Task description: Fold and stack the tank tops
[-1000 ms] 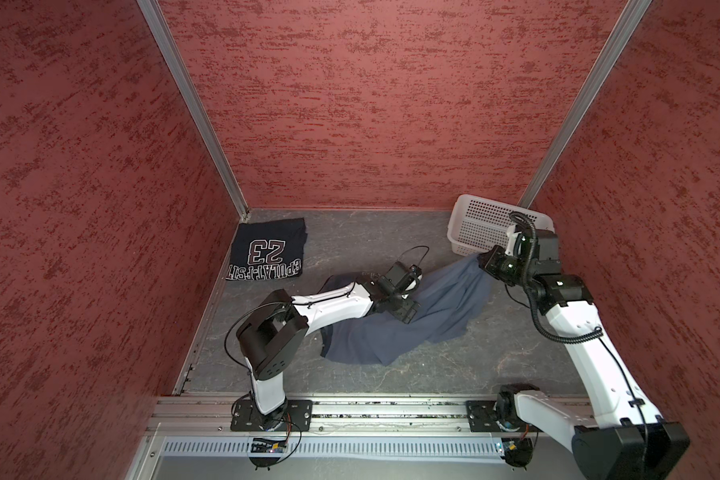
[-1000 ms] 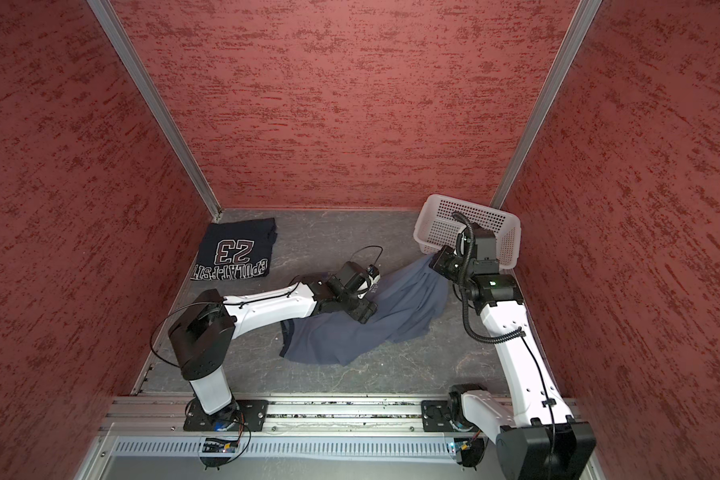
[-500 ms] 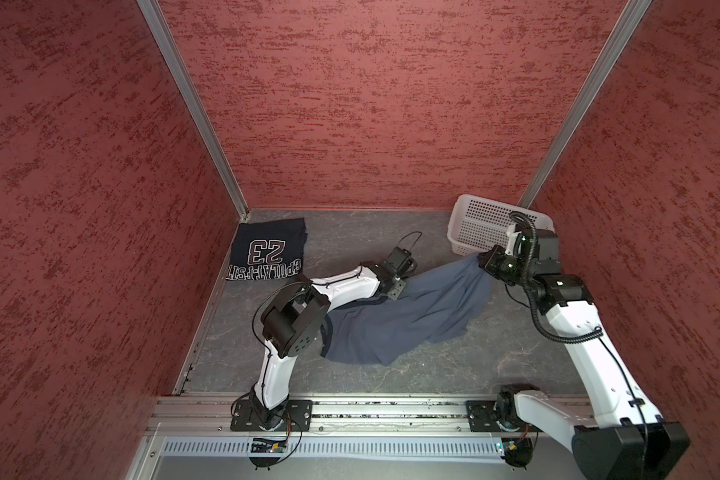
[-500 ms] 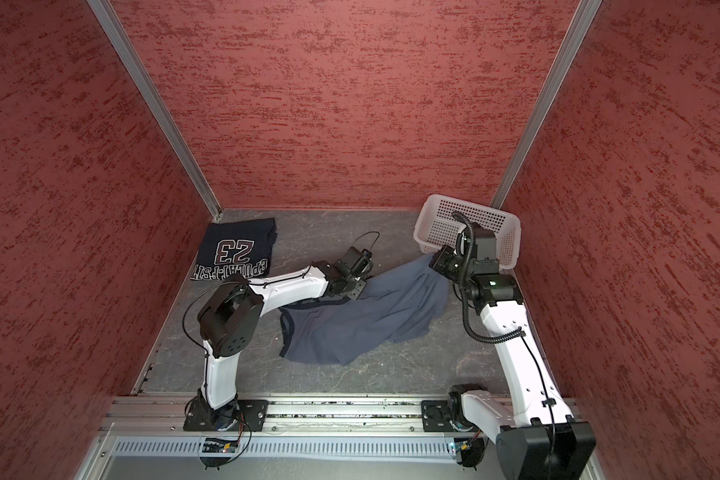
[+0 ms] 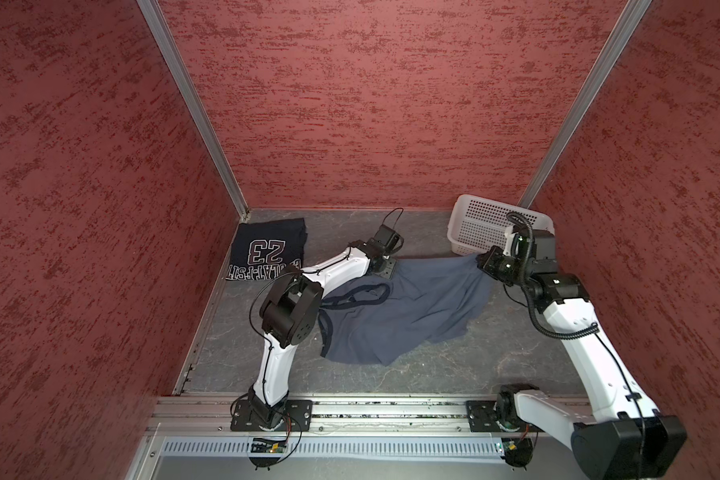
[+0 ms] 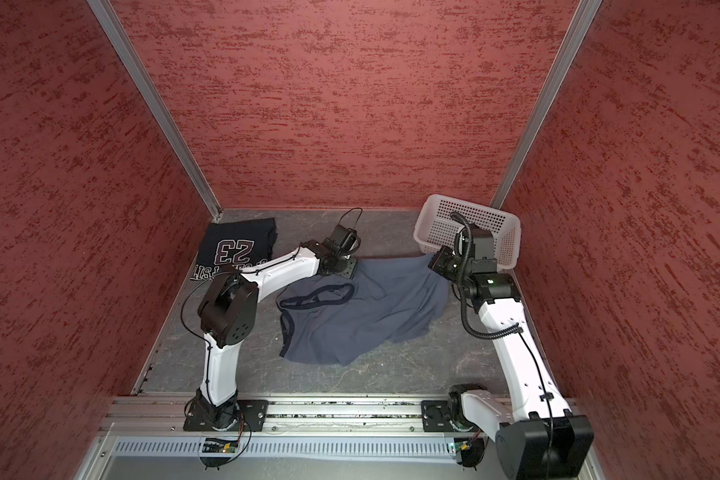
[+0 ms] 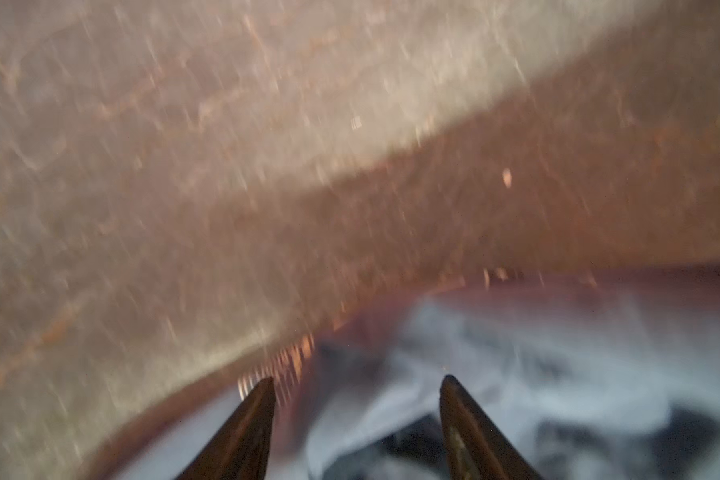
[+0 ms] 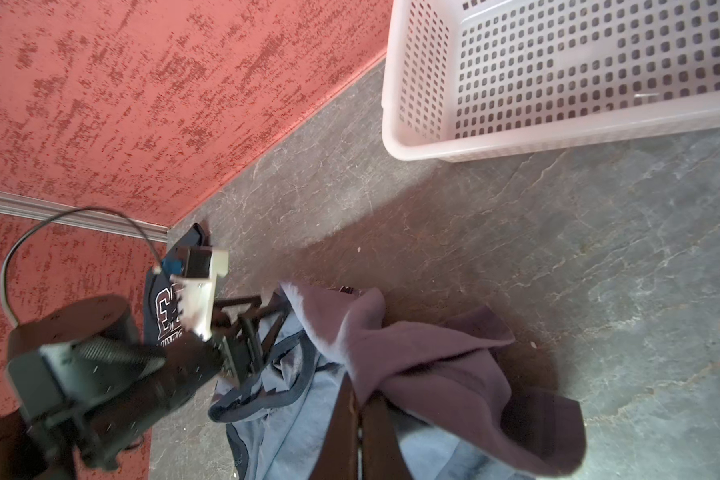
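"23" read on navy top [image 5: 267, 248]. Right fingers [image 8: 344, 432] shown clenched on grey-blue top [image 8: 433, 361] by wrist view; left fingers [image 7: 250, 428] parted.

Crumpled blue-grey top [image 5: 404, 316] near basket [image 5: 474, 224]

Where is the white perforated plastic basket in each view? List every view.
In a top view: white perforated plastic basket in the far right corner.
In a top view: basket in the same corner.
Left wrist: not in it.
Right wrist: basket on the floor beyond the cloth.
Shared landmark: slate blue-grey cloth tank top.
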`<action>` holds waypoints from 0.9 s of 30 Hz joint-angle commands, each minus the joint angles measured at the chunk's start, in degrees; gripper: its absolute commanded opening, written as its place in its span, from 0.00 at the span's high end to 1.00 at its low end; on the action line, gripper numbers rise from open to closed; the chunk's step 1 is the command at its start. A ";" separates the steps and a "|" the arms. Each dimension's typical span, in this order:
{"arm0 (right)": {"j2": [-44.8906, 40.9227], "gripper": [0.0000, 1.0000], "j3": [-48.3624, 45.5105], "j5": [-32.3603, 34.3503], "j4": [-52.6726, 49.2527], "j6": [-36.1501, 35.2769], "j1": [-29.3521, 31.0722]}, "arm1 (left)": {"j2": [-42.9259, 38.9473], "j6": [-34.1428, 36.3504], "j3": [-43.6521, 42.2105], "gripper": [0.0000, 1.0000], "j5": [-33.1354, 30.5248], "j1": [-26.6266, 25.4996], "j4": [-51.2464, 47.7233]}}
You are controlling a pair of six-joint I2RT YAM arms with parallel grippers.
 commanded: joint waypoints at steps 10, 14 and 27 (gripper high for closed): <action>1.47 1.00 -1.81 0.47 3.93 -0.37 -0.31 | -3.90 -18.08 -5.25 0.50 14.25 -3.37 -2.24; 1.16 1.00 -2.25 0.46 3.81 -0.38 -0.26 | 0.32 -20.01 -1.73 0.55 12.50 -3.40 -4.10; 0.50 1.00 -3.22 2.12 2.98 -1.76 -0.36 | 5.83 -21.13 1.76 0.71 9.90 -3.04 -4.50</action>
